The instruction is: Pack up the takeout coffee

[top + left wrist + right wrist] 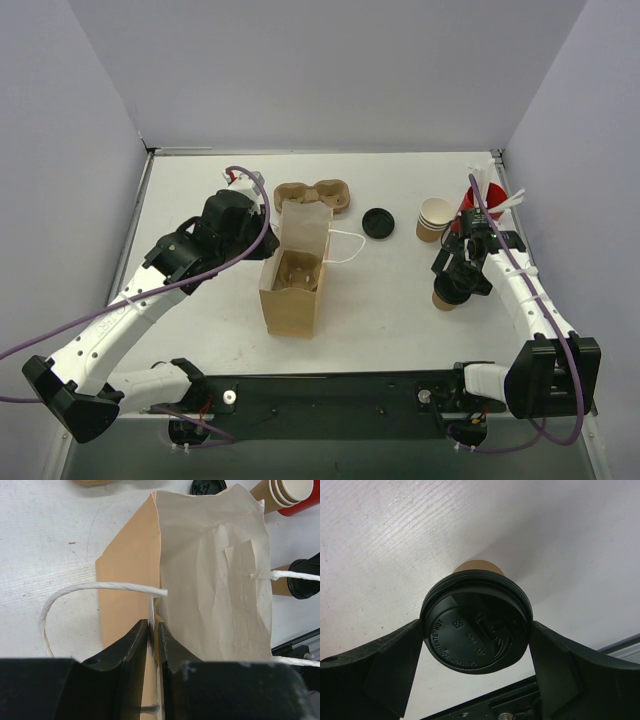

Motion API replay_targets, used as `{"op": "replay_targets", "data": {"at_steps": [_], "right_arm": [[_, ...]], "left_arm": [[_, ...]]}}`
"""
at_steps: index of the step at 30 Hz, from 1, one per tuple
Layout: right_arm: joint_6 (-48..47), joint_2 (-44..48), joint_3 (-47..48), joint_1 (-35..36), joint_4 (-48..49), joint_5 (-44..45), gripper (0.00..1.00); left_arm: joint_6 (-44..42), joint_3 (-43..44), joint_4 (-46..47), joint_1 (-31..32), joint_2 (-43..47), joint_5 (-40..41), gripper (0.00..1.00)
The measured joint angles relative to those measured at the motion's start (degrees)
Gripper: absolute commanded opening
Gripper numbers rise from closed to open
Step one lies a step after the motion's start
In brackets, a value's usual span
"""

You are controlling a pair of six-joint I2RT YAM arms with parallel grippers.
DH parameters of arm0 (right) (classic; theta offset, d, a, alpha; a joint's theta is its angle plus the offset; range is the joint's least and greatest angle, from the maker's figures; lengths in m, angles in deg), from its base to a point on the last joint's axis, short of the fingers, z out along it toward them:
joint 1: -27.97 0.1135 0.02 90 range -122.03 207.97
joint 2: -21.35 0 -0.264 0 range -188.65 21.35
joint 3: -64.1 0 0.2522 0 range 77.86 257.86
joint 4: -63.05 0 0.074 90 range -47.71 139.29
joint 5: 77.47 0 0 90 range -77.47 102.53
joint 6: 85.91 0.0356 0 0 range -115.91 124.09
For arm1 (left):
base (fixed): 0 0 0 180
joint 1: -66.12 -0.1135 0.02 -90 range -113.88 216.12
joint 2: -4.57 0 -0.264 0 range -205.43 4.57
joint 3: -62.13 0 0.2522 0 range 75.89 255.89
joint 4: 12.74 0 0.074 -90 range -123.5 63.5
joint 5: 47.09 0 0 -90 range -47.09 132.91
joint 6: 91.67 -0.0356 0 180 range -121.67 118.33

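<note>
The takeout coffee (476, 625), a small tapered tan-brown kraft paper cup capped with a round black plastic lid, stands near the right edge of the white worktop (400, 330), about midway between its far and near edges.

**Right arm.** The right gripper (452, 287) straddles the cup from above. In the right wrist view its jaws are at opposite sides of the lid rim. The cup base appears to rest on the worktop, and the jaws are still closing on the cup, which is not yet gripped or lifted.

**Left arm.** The left gripper (152, 640) is pinched nearly closed on the upper edge of the brown kraft paper bag with white twisted-cord handles (290, 315). The bag stands at the centre of the worktop with its mouth open upward. A moulded brown pulp cup carrier (297, 270) sits inside it, and its sockets look vacant.

**Other items.**
- A second pulp carrier (312, 194) lies just beyond the bag.
- A loose black lid (378, 222) lies to the right of that carrier.
- A stack of pale beige lidless cups (433, 220) and a red cup holding white sticks (478, 203) stand toward the far right corner.

**Progress.**
- Done: the cup is lidded, the carrier is in the bag, and the bag mouth is held open.
- Remaining: grip and lift the cup, carry it across to the bag, which is well apart from it, and seat it in a carrier socket.
</note>
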Motion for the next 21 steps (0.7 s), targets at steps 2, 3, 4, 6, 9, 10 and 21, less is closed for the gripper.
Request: {"op": "replay_targets", "data": {"at_steps": [2, 3, 4, 6, 9, 10, 21], "right_arm": [[0.00, 0.11, -0.11, 0.00, 0.07, 0.00, 0.73], [0.02, 0.13, -0.11, 0.00, 0.11, -0.07, 0.72], [0.00, 0.13, -0.11, 0.00, 0.13, -0.09, 0.70], [0.02, 0.15, -0.13, 0.00, 0.13, -0.13, 0.66], [0.02, 0.28, -0.11, 0.00, 0.00, -0.22, 0.61], [0.02, 0.35, -0.11, 0.00, -0.09, -0.33, 0.60], [0.04, 2.27, 2.78, 0.37, -4.44, -2.19, 0.54]], "left_arm": [[0.00, 0.00, 0.00, 0.00, 0.07, 0.00, 0.25], [0.00, 0.00, 0.00, 0.00, 0.07, 0.00, 0.25], [0.00, 0.00, 0.02, 0.00, 0.09, 0.00, 0.28], [-0.04, 0.00, 0.02, 0.00, 0.11, 0.00, 0.30], [-0.26, 0.00, 0.00, 0.00, 0.20, 0.02, 0.32], [-0.35, 0.00, 0.00, 0.00, 0.22, 0.04, 0.32], [-2.43, 0.63, -0.72, 0.00, 0.24, 0.79, 0.41]]}}
